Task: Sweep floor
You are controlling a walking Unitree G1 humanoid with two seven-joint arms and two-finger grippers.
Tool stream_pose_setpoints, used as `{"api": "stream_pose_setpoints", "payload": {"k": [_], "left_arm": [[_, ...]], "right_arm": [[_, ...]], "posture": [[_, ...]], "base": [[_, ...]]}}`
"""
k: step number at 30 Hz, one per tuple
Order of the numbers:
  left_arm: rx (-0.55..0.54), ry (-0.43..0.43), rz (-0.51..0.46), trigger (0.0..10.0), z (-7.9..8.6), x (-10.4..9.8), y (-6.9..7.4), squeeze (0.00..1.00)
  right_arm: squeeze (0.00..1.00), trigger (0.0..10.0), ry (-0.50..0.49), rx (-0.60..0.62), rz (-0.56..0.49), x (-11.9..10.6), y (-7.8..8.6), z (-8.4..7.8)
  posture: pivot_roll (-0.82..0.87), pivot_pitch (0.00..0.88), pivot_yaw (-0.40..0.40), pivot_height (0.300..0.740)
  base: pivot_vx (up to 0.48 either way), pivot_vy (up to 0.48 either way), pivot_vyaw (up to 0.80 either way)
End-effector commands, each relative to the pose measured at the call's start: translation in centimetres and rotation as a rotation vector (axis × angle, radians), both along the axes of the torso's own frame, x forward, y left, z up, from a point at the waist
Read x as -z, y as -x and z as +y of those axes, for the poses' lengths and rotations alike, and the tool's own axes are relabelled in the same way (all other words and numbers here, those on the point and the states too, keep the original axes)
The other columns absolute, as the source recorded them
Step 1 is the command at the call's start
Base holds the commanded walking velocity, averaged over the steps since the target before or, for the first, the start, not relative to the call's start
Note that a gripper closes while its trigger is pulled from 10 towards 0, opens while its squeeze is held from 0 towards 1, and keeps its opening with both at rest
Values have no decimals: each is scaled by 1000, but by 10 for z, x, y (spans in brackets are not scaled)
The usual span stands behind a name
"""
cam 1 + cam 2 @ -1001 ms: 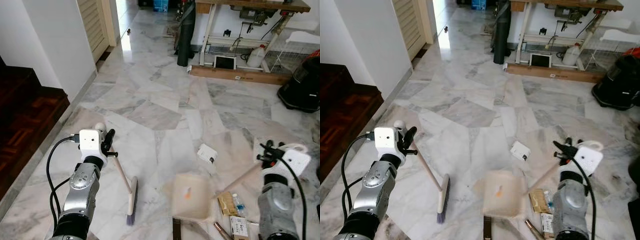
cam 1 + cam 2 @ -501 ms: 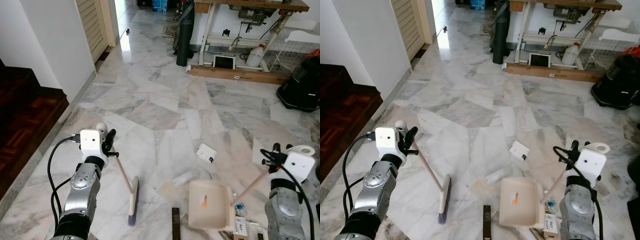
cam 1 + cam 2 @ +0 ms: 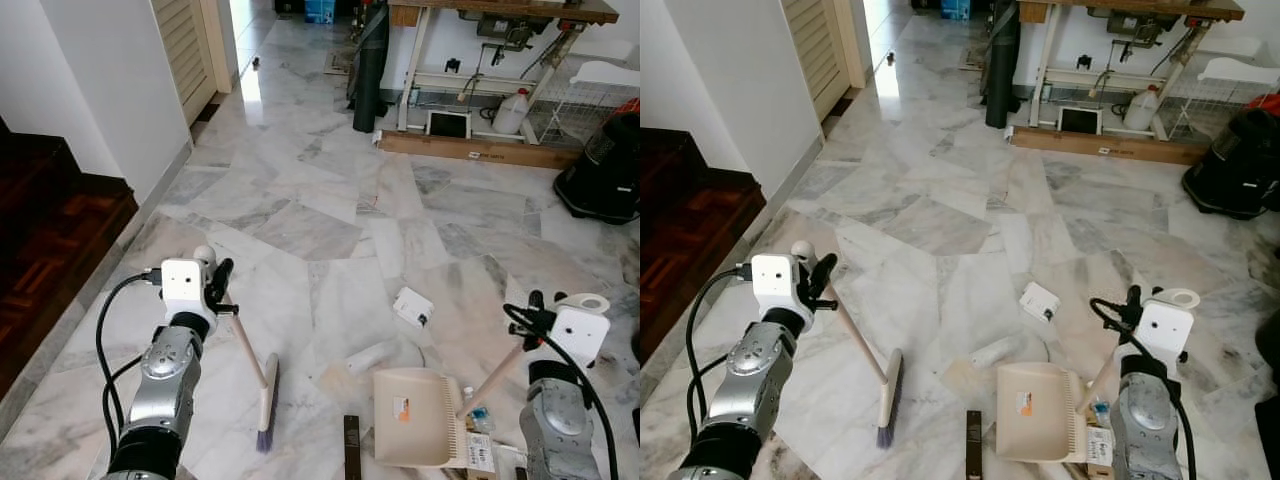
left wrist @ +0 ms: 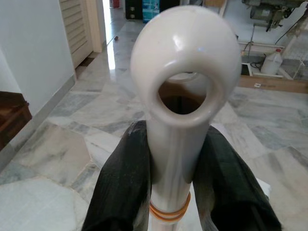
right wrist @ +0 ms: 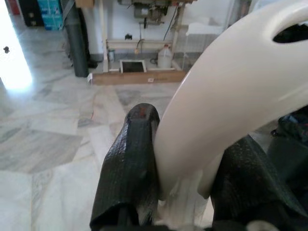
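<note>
Two tools are in my grip. From my head, my left gripper (image 3: 217,290) holds the broom (image 3: 254,372) by its handle, bristles on the marble floor (image 3: 330,200) near left. My right gripper (image 3: 532,318) holds the dustpan (image 3: 415,430), whose tray lies flat at near centre, just beside scattered litter (image 3: 478,440) and a small white box (image 3: 412,307) farther off. In the left wrist view my jaws are pinching the broom's looped handle end. In the right wrist view my jaws are clamped on the dustpan's cream handle.
</note>
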State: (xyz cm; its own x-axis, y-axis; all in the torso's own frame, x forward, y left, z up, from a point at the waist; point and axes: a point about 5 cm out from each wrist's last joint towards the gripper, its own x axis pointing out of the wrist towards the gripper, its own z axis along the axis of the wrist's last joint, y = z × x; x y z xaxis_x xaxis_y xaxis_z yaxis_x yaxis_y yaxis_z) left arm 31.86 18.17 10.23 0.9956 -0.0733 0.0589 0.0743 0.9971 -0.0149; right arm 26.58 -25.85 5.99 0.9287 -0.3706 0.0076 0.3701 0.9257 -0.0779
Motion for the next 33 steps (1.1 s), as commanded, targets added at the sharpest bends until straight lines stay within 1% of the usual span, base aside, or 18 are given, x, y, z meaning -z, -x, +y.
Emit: {"api": "stream_pose_setpoints", "payload": {"k": [1,12,21,28,29,33], "left_arm": [[7,-1,-42,10000,-1,-11,-4,0],[8,-5,-45,10000,0,-12,-4,0],[19,-9,-44,10000,-1,-15,-5,0],[48,-23,18,10000,-6,-11,-9,0],[48,-23,18,10000,-6,-11,-9,0],[53,-1,68,10000,-8,-8,-12,0]], "right_arm": [[0,10000,4,-6,3,3,2,1],[0,10000,-12,-20,36,14,1,8],[0,10000,2,-49,62,20,0,15],[0,10000,-13,-107,99,29,-2,28],[0,10000,-13,-107,99,29,-2,28],[0,10000,-25,-126,117,34,-3,35]], "posture": [[-88,75,-15,740],[-79,81,-12,740],[-69,94,-8,740],[-57,98,-5,740],[-57,98,-5,740],[-52,100,-4,740]], "base": [[0,0,0],[0,0,0],[0,0,0],[0,0,0],[0,0,0],[0,0,0]]}}
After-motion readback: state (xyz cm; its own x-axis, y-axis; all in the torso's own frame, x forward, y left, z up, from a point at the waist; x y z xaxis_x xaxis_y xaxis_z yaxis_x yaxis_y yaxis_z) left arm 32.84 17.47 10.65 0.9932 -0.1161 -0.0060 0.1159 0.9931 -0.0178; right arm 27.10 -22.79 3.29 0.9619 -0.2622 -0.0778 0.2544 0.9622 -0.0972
